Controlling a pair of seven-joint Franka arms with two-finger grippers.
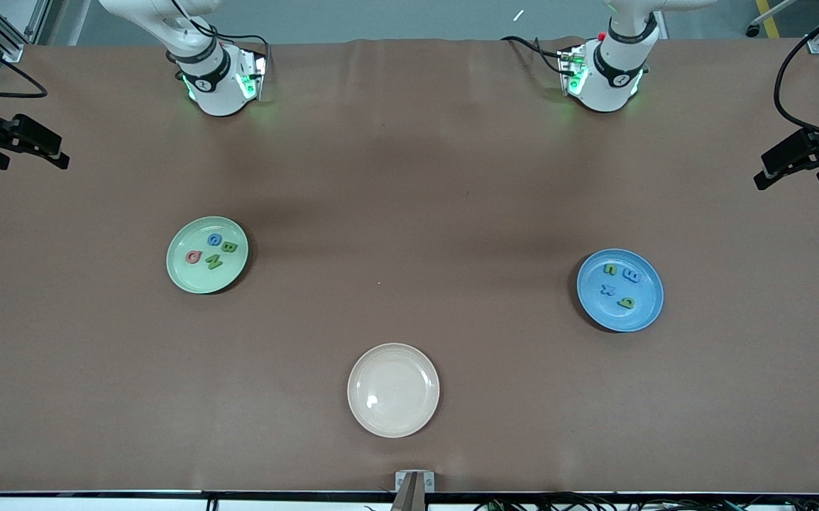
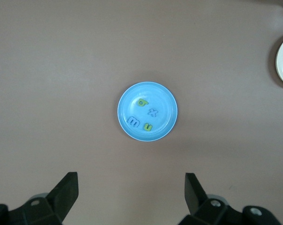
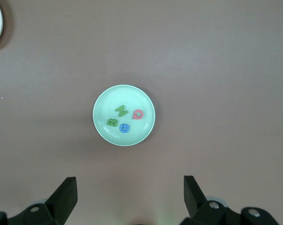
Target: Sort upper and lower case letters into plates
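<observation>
A pale mint green plate [image 1: 188,279] lies toward the right arm's end of the table. It holds several letters: a blue one [image 1: 215,240], a green B [image 1: 229,247], a pink one [image 1: 194,257] and a green N [image 1: 213,262]. Toward the left arm's end, a bright blue plate [image 1: 642,314] holds several blue and green letters, among them a blue x [image 1: 607,289]. My left gripper [image 2: 131,178] hangs open high above the table, with the blue plate [image 2: 165,100] in its view. My right gripper [image 3: 129,180] hangs open and empty too, looking down on the mint plate [image 3: 107,102].
A cream-white plate [image 1: 393,389] with nothing on it sits near the table's front edge, midway between the two ends. My black grippers [image 1: 15,138] [image 1: 803,152] reach in over both ends of the table.
</observation>
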